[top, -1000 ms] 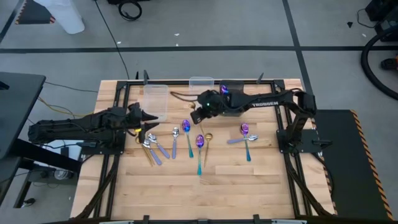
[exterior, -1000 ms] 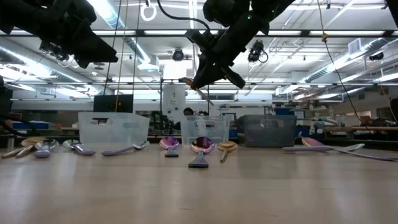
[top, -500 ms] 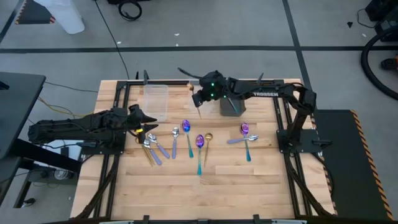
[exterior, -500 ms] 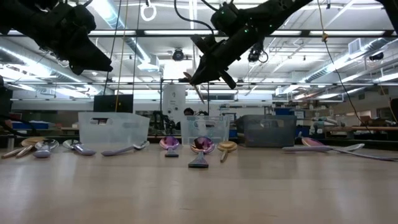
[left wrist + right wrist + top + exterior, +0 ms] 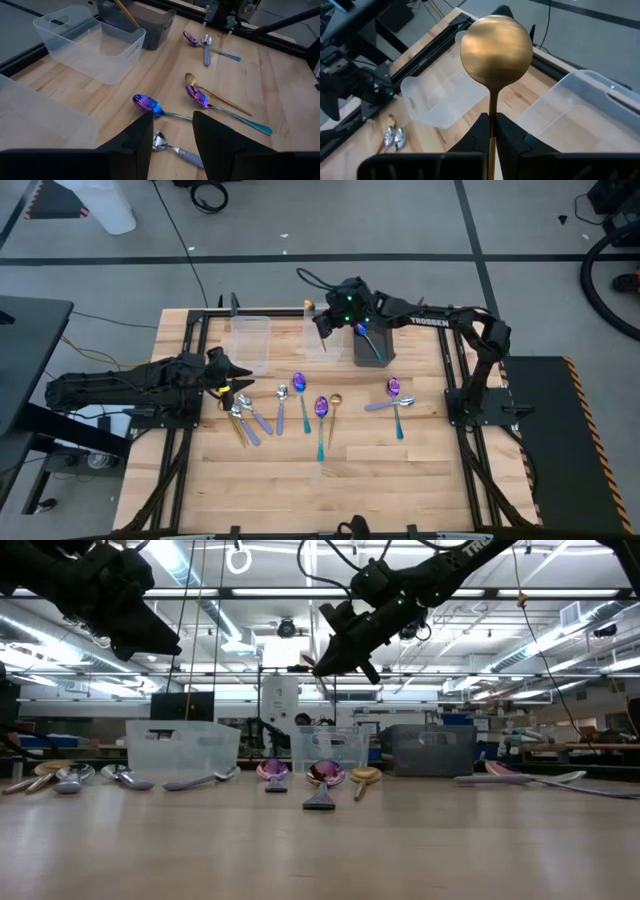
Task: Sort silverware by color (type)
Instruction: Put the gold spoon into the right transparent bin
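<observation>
High view: I read the right gripper (image 5: 322,323) at the upper centre of the frame, above the middle clear bin (image 5: 322,338). Its jaws are pressed together, pinching the handle of a gold spoon (image 5: 496,45), bowl pointing away from the wrist. The left gripper (image 5: 236,373) hovers at centre left of the frame with jaws spread and nothing between them; a second clear bin (image 5: 250,340) sits just above it in the frame. The dark bin (image 5: 368,346) stands right of the middle bin. Remaining spoons (image 5: 320,412) lie loose on the table (image 5: 400,480) across the middle of the frame, with a crossed pair (image 5: 395,402) at centre right.
</observation>
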